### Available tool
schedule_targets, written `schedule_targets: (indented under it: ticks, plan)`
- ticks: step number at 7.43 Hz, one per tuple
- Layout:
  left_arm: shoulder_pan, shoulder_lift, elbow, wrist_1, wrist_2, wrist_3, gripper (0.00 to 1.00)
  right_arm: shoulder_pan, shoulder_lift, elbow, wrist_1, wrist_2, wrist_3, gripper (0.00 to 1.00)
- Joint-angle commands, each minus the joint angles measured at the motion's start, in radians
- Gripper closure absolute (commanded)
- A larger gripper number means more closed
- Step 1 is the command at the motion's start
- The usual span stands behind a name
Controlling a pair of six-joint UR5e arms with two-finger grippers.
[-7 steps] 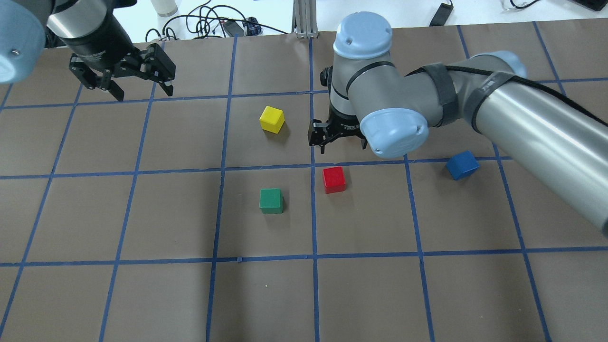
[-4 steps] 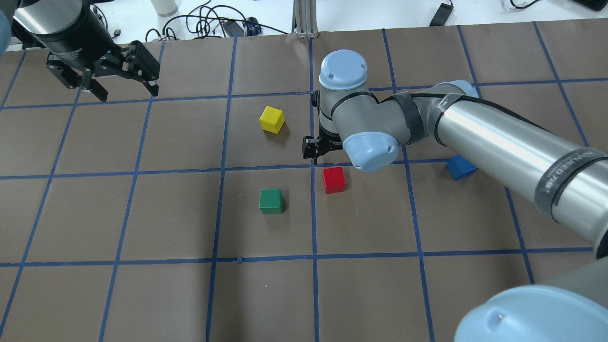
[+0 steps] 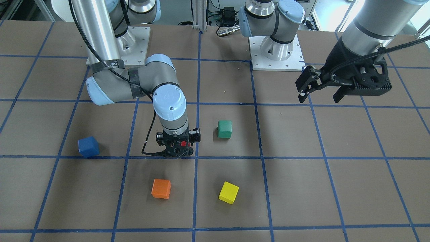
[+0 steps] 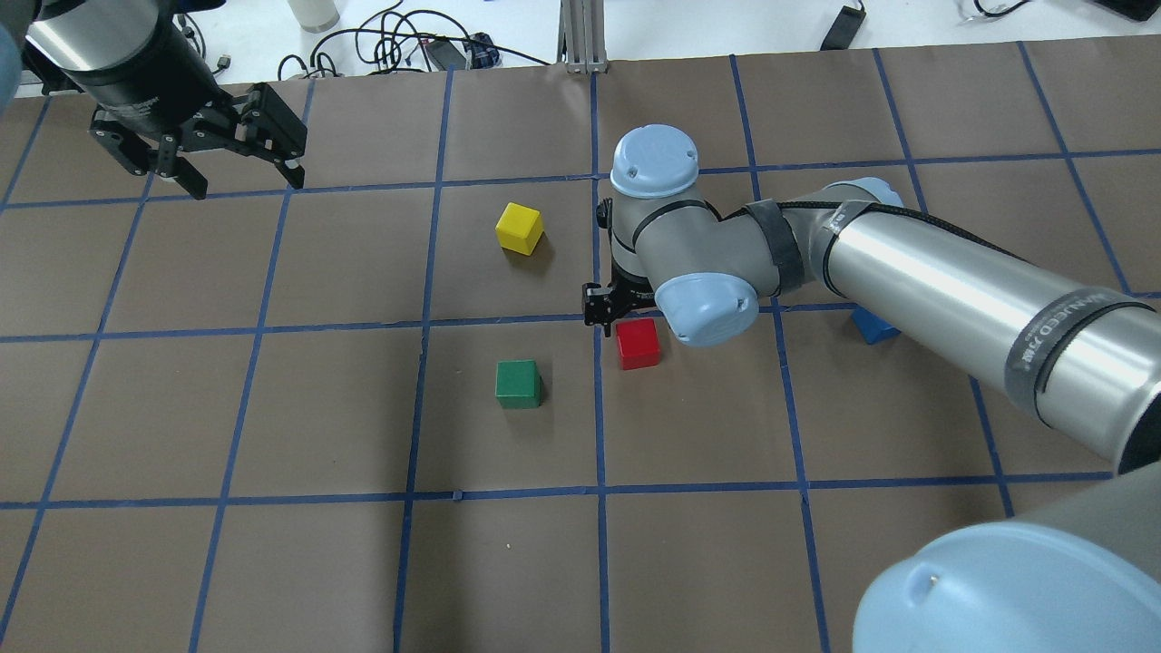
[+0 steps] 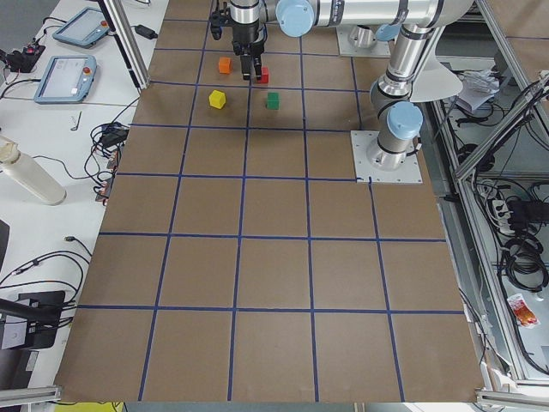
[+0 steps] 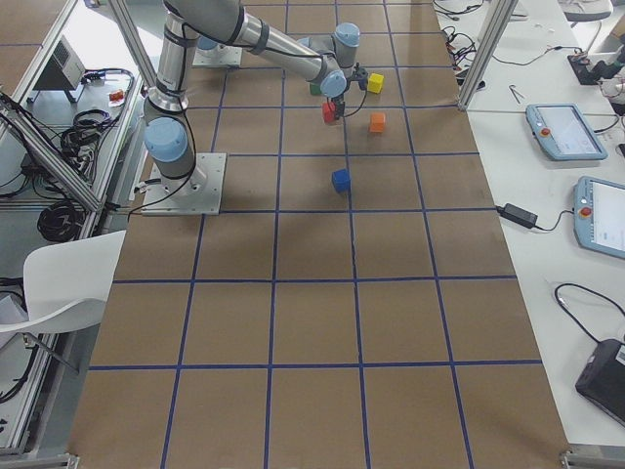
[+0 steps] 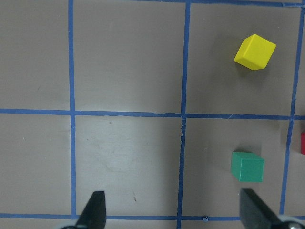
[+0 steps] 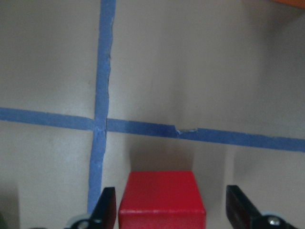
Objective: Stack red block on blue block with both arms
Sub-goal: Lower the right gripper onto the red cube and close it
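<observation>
The red block [image 4: 639, 345] sits on the brown mat near the middle. My right gripper [image 4: 606, 313] hangs low just over its far edge. In the right wrist view the red block [image 8: 162, 200] lies between the open fingers [image 8: 107, 210], with gaps on both sides. In the front view the gripper [image 3: 177, 150] hides most of the block. The blue block [image 4: 873, 325] lies to the right, partly under my right forearm, and shows whole in the front view [image 3: 88, 147]. My left gripper [image 4: 245, 177] is open and empty at the far left, well above the mat.
A green block [image 4: 518, 384] lies left of the red one and a yellow block [image 4: 520, 227] lies beyond it. An orange block [image 3: 161, 188] lies past the right gripper, hidden in the overhead view. The right forearm [image 4: 952, 281] spans the right half.
My right gripper has come down and toward the red block, from beyond the tape line to straddling it. My left gripper barely moved and now holds still.
</observation>
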Motion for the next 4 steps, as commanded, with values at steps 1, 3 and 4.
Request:
schedule_targets:
  ticks: [1, 3, 4]
  plan:
    - [-0.002, 0.002, -0.015, 0.002, 0.002, 0.0, 0.0, 0.0, -0.004, -0.002, 0.01, -0.012, -0.007, 0.86]
    - [-0.006, -0.018, -0.01, 0.01, 0.005, -0.014, 0.0, -0.008, -0.021, -0.005, 0.018, -0.054, -0.018, 1.0]
    - [-0.006, -0.018, -0.01, 0.01, 0.005, -0.014, 0.0, -0.015, -0.047, 0.001, 0.024, -0.059, -0.02, 1.0]
